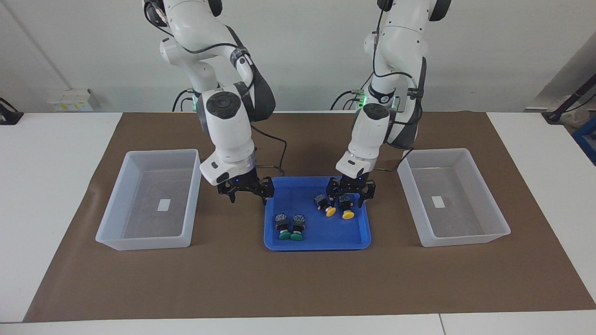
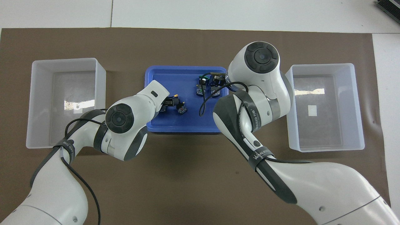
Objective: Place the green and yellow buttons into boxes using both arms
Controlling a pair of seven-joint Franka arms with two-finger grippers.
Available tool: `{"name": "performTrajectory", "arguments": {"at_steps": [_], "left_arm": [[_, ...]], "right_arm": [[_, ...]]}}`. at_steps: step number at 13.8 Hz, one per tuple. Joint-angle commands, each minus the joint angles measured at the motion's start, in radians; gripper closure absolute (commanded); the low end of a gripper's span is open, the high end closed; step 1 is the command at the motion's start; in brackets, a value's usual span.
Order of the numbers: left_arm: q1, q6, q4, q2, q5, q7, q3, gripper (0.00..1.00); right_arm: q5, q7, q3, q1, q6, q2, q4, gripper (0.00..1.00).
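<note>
A translucent box (image 1: 148,200) sits toward the right arm's end of the surface (image 1: 56,186), on a brown mat (image 1: 233,279), with a small blank white sticker (image 1: 164,204) on its floor. Beside it the right claw (image 1: 247,194) hovers with its fingers spread open and nothing between them, over the rim of the blue tray (image 1: 358,239) at the corner farthest from the robots. In the tray lie two green buttons (image 1: 289,226) side by side, caps pointing away from the robots, and nearer to the robots two yellow buttons (image 1: 338,207) lying the same way. The left claw (image 1: 350,197) is low over the yellow pair, fingers open and straddling their black bodies, gripping neither. In the overhead view the right arm's cable strap begins with "WAN" (image 2: 261,155), and the left arm's strap (image 2: 67,145) lettering is too small to read. A second translucent box (image 1: 454,197) stands toward the left arm's end, also holding only a blank white sticker (image 1: 436,201).
</note>
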Motion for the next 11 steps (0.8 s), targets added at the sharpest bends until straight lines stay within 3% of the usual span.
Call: {"name": "performTrajectory", "arguments": {"at_steps": [1, 2, 5, 9, 10, 11], "left_arm": [[-0.012, 0.022, -0.005, 0.015, 0.011, -0.001, 0.015, 0.00], [-0.012, 0.021, -0.007, 0.017, 0.011, 0.003, 0.015, 0.16], [-0.012, 0.016, -0.007, 0.017, 0.011, 0.008, 0.015, 0.27], [-0.011, 0.010, -0.007, 0.015, 0.011, 0.014, 0.016, 0.75], [-0.008, 0.009, -0.007, 0.015, 0.011, 0.016, 0.016, 0.95], [-0.006, 0.009, -0.005, 0.015, 0.011, 0.019, 0.016, 1.00]], "right_arm": [[-0.024, 0.073, 0.004, 0.023, 0.002, 0.092, 0.103, 0.00], [-0.024, 0.073, 0.004, 0.023, 0.005, 0.097, 0.104, 0.00], [-0.024, 0.081, 0.004, 0.050, 0.014, 0.161, 0.153, 0.00], [-0.020, 0.079, 0.005, 0.055, 0.038, 0.174, 0.161, 0.04], [-0.022, 0.079, 0.005, 0.061, 0.046, 0.174, 0.158, 0.05], [-0.022, 0.079, 0.005, 0.066, 0.064, 0.174, 0.156, 0.08]]}}
